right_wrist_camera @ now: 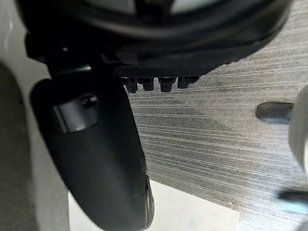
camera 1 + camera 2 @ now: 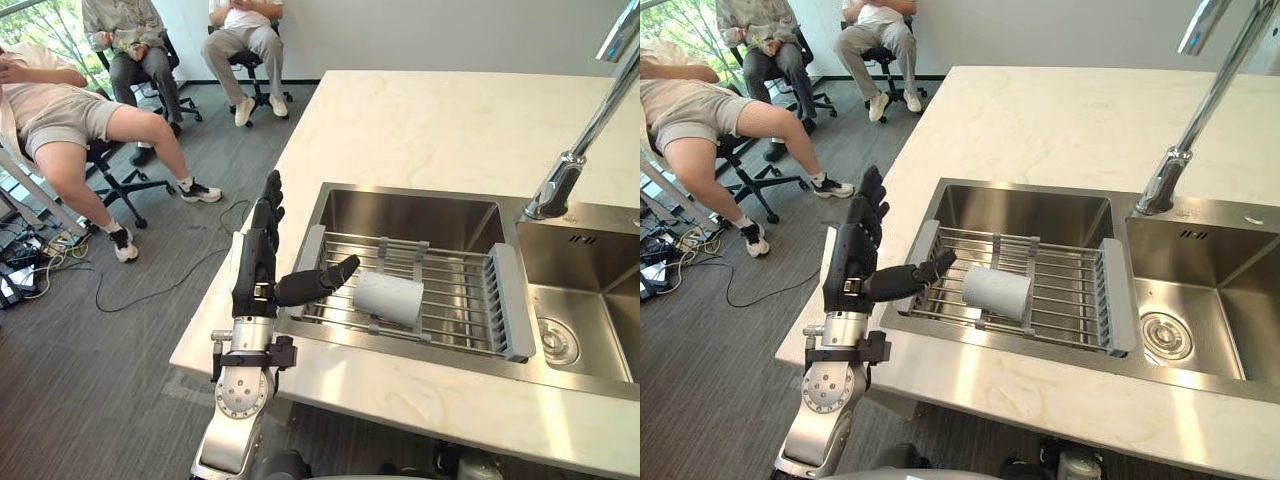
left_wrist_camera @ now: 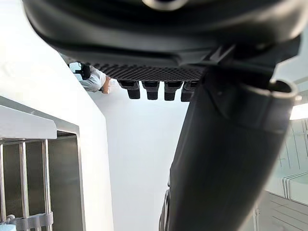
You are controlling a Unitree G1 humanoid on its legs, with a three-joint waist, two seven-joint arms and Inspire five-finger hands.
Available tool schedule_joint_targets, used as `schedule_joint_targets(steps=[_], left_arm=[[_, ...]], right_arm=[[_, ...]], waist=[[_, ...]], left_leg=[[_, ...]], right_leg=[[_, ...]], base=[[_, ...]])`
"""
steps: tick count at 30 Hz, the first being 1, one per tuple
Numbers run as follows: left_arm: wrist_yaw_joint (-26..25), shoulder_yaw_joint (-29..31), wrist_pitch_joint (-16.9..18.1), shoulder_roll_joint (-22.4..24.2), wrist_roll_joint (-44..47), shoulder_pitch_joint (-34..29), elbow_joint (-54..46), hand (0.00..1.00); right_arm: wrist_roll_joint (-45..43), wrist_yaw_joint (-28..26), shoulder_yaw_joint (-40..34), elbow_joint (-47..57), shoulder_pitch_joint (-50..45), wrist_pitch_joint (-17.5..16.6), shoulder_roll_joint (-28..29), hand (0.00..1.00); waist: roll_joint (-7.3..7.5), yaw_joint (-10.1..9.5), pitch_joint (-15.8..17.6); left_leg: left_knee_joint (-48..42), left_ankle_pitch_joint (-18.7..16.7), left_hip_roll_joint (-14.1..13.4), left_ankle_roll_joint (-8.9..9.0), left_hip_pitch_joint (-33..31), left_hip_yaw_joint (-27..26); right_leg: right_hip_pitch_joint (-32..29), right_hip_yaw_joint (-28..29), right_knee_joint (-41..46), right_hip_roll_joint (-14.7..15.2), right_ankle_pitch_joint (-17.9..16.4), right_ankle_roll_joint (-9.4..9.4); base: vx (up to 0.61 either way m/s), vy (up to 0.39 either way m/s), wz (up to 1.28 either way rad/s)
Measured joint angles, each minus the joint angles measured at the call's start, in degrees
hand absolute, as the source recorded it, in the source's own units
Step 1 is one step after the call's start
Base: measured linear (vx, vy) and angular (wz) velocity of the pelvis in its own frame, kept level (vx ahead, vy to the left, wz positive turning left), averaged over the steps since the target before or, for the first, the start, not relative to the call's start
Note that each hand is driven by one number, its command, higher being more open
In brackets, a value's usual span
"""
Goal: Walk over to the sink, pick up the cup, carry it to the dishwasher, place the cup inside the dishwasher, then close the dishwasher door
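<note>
- One hand is up for this job: my left hand (image 2: 262, 262) stands at the edge of the counter (image 2: 430, 120), fingers (image 2: 270, 200) straight and released, thumb (image 2: 318, 283) stretched out over the near end of the rack (image 2: 455, 290), holding nothing
- Lying on its side on that rack, across the left basin of the sink (image 2: 420, 215), is the cup (image 2: 389, 296), pale and round, just beside my thumb tip but apart from it
- My right hand (image 1: 101, 144) hangs low over the grey floor, fingers relaxed and empty
- By my reckoning the walk is done and the pick-up has not begun; everything after it is ahead
- Biggest risk: a cup on its side can roll, so if my thumb or a fingertip bumps it before I close round it, I expect it to roll across the bars, toward the front or back side of the rack
- Second risk: the rack only rests across the basin, so a push from the side might slide it, cup and all
- Third: my fingers have to come down past the rack's grey end piece, and a low approach could catch on it or wedge between the bars
- Fourth: the cup's wall looks smooth, so a shallow pinch could let it slip and drop into the basin; I'd want fingers wrapped well round it
- The faucet (image 2: 575, 150) stands well apart on the other side and should not bother me, and the people seated across the floor (image 2: 70, 120) are well apart too
</note>
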State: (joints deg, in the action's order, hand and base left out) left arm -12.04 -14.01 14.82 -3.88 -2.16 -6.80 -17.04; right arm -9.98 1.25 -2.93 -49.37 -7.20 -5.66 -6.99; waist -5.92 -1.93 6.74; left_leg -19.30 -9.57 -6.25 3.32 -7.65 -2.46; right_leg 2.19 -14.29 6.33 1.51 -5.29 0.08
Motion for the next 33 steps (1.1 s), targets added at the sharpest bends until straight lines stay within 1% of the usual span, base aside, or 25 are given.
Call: schedule_joint_targets(steps=[1,3,4,5,7,9,12,15,21,23,25,28,33], left_arm=[[-0.1,0.0,-0.1,-0.7,0.0,0.4,0.1,1.00],[-0.1,-0.4,-0.1,-2.3,0.0,0.9,0.0,1.00],[-0.1,-0.9,-0.3,-2.9,-0.1,0.9,0.0,1.00],[-0.1,-1.2,-0.3,-3.0,-0.1,0.9,0.0,1.00],[0.7,-3.7,-0.3,-4.4,-1.1,0.9,0.0,1.00],[1.8,-5.7,-0.3,-5.6,-2.7,0.9,0.1,1.00],[3.5,-6.9,-0.3,-7.3,-4.7,1.3,2.6,1.00],[3.8,-6.9,-1.2,-7.6,-6.8,2.0,6.1,1.00],[5.2,-7.0,-2.0,-10.6,-10.9,2.4,6.8,1.00],[5.3,-7.2,-2.0,-11.3,-11.9,3.0,6.9,1.00],[5.6,-7.6,-2.1,-11.9,-13.2,5.0,8.6,1.00],[5.7,-7.6,-2.4,-12.9,-14.8,6.4,9.1,1.00],[5.6,-7.7,-2.7,-13.1,-17.0,9.1,10.5,1.00]], right_arm=[[0.0,0.1,0.0,0.1,-0.1,0.0,0.6,1.00],[0.0,-0.2,0.1,0.3,-0.9,0.0,1.3,1.00],[0.1,-0.2,0.1,0.3,-1.2,0.0,1.4,1.00],[0.1,-0.2,0.1,0.3,-1.3,0.0,1.4,1.00],[0.1,-0.6,0.3,0.3,-1.3,0.0,1.4,1.00],[0.1,-0.9,1.1,0.3,-1.3,0.0,1.5,1.00],[0.1,-1.3,1.3,0.3,-1.1,0.0,1.7,1.00],[0.1,-1.3,1.9,0.3,-1.0,0.0,1.5,1.00],[0.1,-1.6,3.5,0.3,-1.2,0.0,1.1,1.00],[0.1,-1.6,3.5,0.3,-1.2,0.0,1.1,1.00],[0.1,-1.9,3.6,0.3,-1.3,0.0,1.3,1.00],[0.2,-2.4,4.0,0.3,-1.0,0.0,1.6,1.00],[0.2,-2.7,4.4,0.3,-1.0,0.0,1.6,1.00]], waist=[[1.05,0.01,0.0],[2.40,0.20,-0.2],[2.46,0.18,-0.3],[2.42,0.17,-0.3],[2.34,0.31,-0.3],[2.35,0.56,-0.4],[2.31,1.22,-0.7],[2.32,1.42,-0.8],[2.42,1.83,-1.0],[2.64,1.83,-1.2],[3.06,1.99,-1.6],[3.54,2.77,-2.0],[3.57,3.04,-2.0]], left_leg=[[1.8,0.9,0.7,-0.14,0.9,-0.1],[6.1,2.7,2.3,-0.97,2.6,-0.6],[8.4,3.7,3.1,-1.39,3.7,-1.1],[9.1,3.9,3.3,-1.53,4.1,-1.3],[12.8,5.5,4.5,-2.07,6.0,-1.6],[15.4,6.7,5.2,-2.27,7.6,-1.6],[18.5,8.4,5.4,-2.30,9.2,-1.5],[20.0,9.4,5.4,-2.29,9.7,-1.3],[23.1,11.5,5.8,-2.57,10.2,-1.1],[23.3,11.7,6.0,-2.67,10.1,-1.0],[23.3,11.7,6.3,-2.73,10.1,-0.8],[23.6,11.8,6.6,-2.90,10.1,-0.7],[23.9,12.0,6.9,-3.24,10.1,-0.7]], right_leg=[[0.1,0.4,-0.6,0.5,0.4,0.51],[0.1,1.0,-1.7,1.9,0.6,0.94],[0.2,1.5,-2.2,2.6,0.8,1.24],[0.3,1.6,-2.3,2.8,0.8,1.31],[0.9,1.8,-3.5,3.5,1.3,1.98],[1.3,1.8,-3.7,3.8,1.4,2.08],[1.9,1.6,-4.4,3.8,1.7,2.36],[1.9,1.4,-4.9,3.6,2.2,2.37],[1.7,1.3,-6.9,3.6,3.7,2.76],[1.9,1.2,-7.6,3.7,4.1,2.92],[2.1,1.1,-8.0,3.9,4.3,3.11],[2.4,0.9,-9.0,4.1,4.9,3.30],[2.6,1.0,-9.6,4.3,5.3,3.40]], base=[[0.16,0.092,-0.13],[0.10,0.066,-0.01],[0.08,0.086,-0.03],[0.07,0.074,-0.06],[0.04,0.063,-0.02],[0.01,0.020,0.00],[-0.01,-0.004,0.01],[-0.05,-0.009,0.02],[-0.05,0.004,0.01],[0.00,0.000,0.00],[0.00,0.007,0.02],[0.00,0.004,0.01],[0.00,0.000,0.00]])
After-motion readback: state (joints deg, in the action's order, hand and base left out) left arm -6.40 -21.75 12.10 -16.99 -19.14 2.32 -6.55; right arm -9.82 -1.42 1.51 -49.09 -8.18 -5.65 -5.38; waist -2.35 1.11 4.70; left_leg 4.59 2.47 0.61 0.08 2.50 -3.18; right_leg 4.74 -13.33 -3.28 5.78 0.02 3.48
